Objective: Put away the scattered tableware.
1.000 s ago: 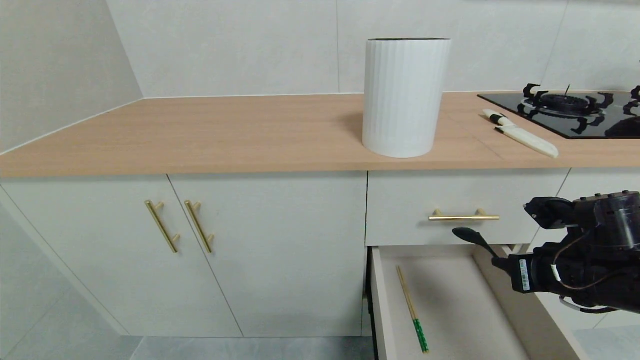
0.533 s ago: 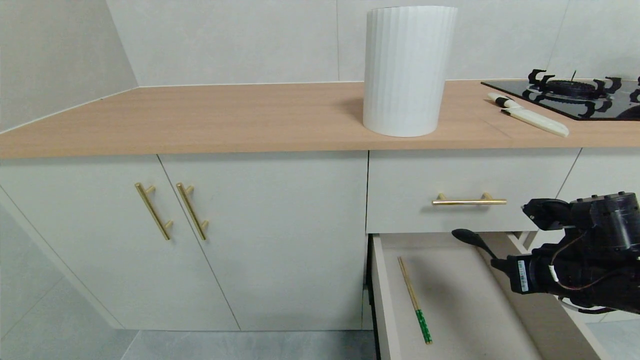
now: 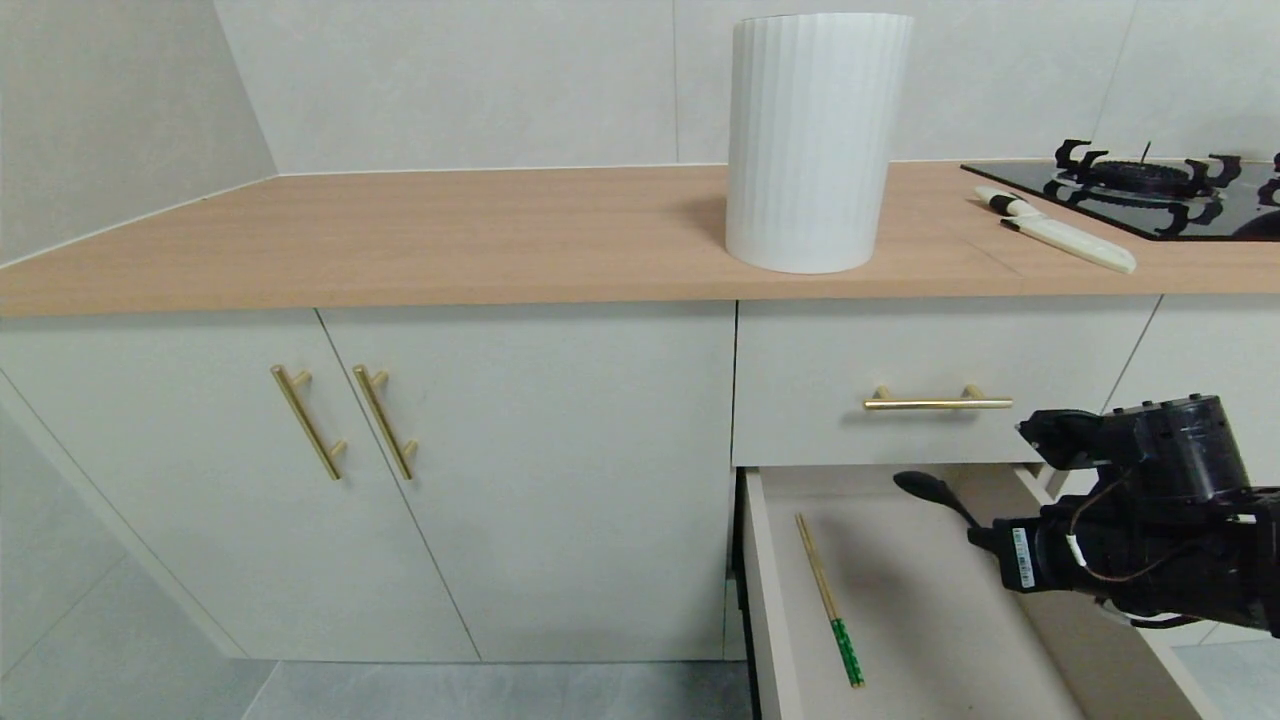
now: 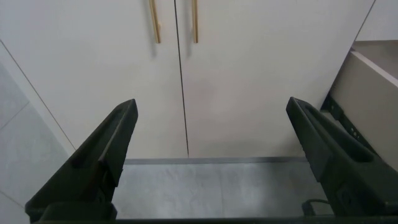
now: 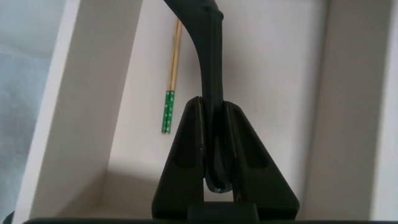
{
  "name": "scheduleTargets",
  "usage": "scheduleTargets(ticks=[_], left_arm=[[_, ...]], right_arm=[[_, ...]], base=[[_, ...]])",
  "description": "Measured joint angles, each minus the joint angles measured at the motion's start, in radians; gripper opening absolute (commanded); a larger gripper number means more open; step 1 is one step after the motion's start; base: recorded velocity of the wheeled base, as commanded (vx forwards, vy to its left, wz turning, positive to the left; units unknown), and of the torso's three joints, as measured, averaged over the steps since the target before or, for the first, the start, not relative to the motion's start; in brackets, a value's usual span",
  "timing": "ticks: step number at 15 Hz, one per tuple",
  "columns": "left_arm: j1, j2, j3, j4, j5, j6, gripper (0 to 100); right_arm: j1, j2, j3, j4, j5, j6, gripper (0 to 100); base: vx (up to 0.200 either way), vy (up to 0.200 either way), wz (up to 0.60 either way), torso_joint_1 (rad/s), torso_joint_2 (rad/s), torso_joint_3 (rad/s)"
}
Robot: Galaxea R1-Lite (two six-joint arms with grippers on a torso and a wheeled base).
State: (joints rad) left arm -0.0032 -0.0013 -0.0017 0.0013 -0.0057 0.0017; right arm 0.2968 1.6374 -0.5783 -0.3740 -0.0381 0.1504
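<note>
My right gripper hangs over the open lower drawer and is shut on a black spoon, whose bowl end points up and away over the drawer. The right wrist view shows the spoon's handle clamped between the two fingers. A pair of chopsticks with green ends lies on the drawer floor along its left side; the chopsticks also appear beside the spoon. A white knife lies on the counter near the stove. My left gripper is open, low in front of the cabinet doors.
A tall white ribbed cylinder stands on the wooden counter. A black gas stove sits at the far right. Above the open drawer is a closed drawer with a gold handle. Two cabinet doors with gold handles are on the left.
The head camera dropped between the earliest frame and the later ones. Since half a second ago my right gripper has moved slightly left and down over the drawer with the spoon.
</note>
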Motion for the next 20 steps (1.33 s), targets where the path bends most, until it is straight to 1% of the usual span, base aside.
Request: scheduleTargets(ticks=[3, 6, 8, 11, 16, 20], left_arm=[[0.0, 0.0, 0.0, -0.001, 0.0, 0.0, 100], [0.0, 0.0, 0.0, -0.001, 0.0, 0.0, 100], [0.0, 0.0, 0.0, -0.001, 0.0, 0.0, 100], [0.0, 0.0, 0.0, -0.001, 0.0, 0.0, 100], [0.0, 0.0, 0.0, -0.001, 0.0, 0.0, 100], [0.0, 0.0, 0.0, -0.001, 0.0, 0.0, 100]], right_arm=[[0.005, 0.094, -0.01, -0.026, -0.002, 0.014, 0], [0.027, 0.199, -0.031, -0.029, -0.003, 0.086, 0], [0.037, 0.265, -0.04, -0.043, -0.007, 0.096, 0], [0.044, 0.38, -0.042, -0.139, -0.063, 0.098, 0], [0.047, 0.579, -0.041, -0.368, -0.183, 0.143, 0], [0.047, 0.632, -0.039, -0.382, -0.19, 0.147, 0]], base=[[0.0, 0.0, 0.0, 0.0, 0.0, 0.0], [0.0, 0.0, 0.0, 0.0, 0.0, 0.0], [0.0, 0.0, 0.0, 0.0, 0.0, 0.0], [0.0, 0.0, 0.0, 0.0, 0.0, 0.0], [0.0, 0.0, 0.0, 0.0, 0.0, 0.0], [0.0, 0.0, 0.0, 0.0, 0.0, 0.0]])
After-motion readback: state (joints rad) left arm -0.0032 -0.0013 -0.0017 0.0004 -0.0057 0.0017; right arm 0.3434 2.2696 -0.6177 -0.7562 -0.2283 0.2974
